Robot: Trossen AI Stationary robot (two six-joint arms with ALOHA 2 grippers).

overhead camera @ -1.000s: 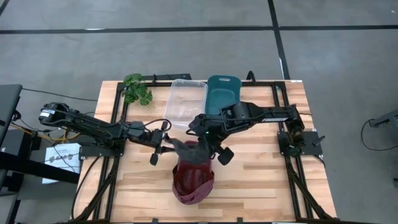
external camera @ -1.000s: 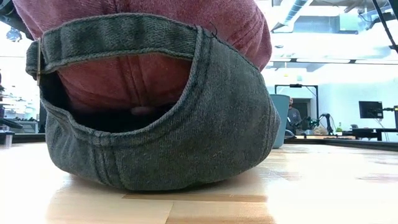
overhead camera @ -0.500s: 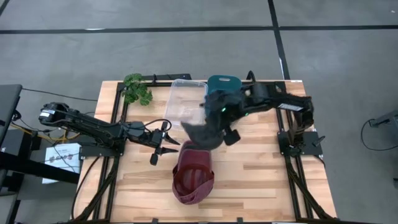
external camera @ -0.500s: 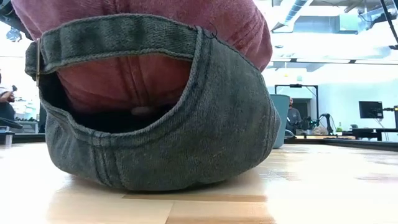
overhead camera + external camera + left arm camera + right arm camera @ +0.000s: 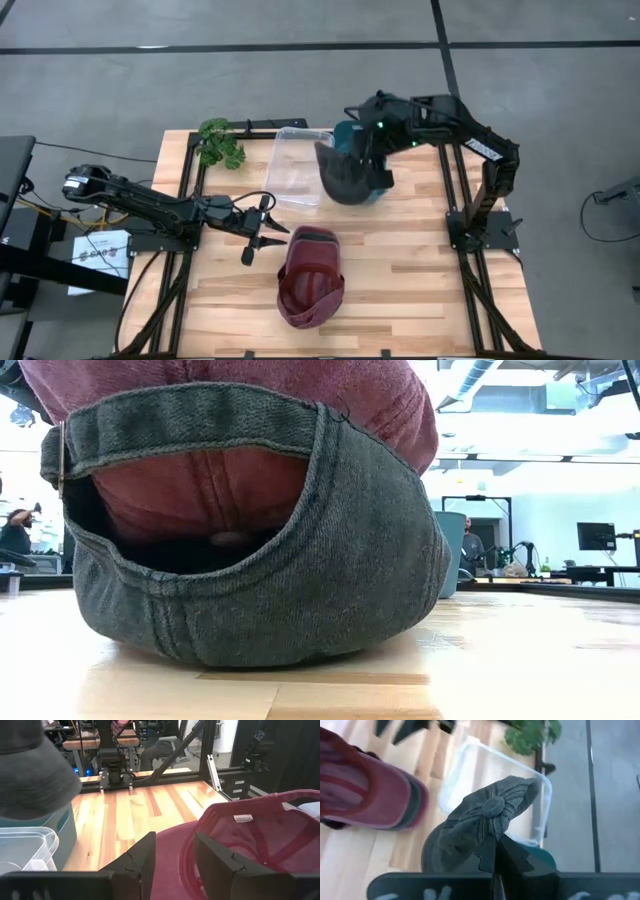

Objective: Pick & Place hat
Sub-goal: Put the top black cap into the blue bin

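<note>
the right hand [image 5: 496, 851] was pinched shut on the soft, dark grey hat [image 5: 347, 176], drooping limp over the teal bin [image 5: 362, 138], while the left hand [image 5: 262, 232] waited open beside the red cap [image 5: 310, 280] on the worktop [image 5: 420, 285].

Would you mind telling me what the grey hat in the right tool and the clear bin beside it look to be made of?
Grey hat: probably brushed cotton, matte, with stitched panels and a covered button. Clear bin: seemingly glossy transparent plastic, the tabletop showing through it. The right tool pinches the hat.
</note>
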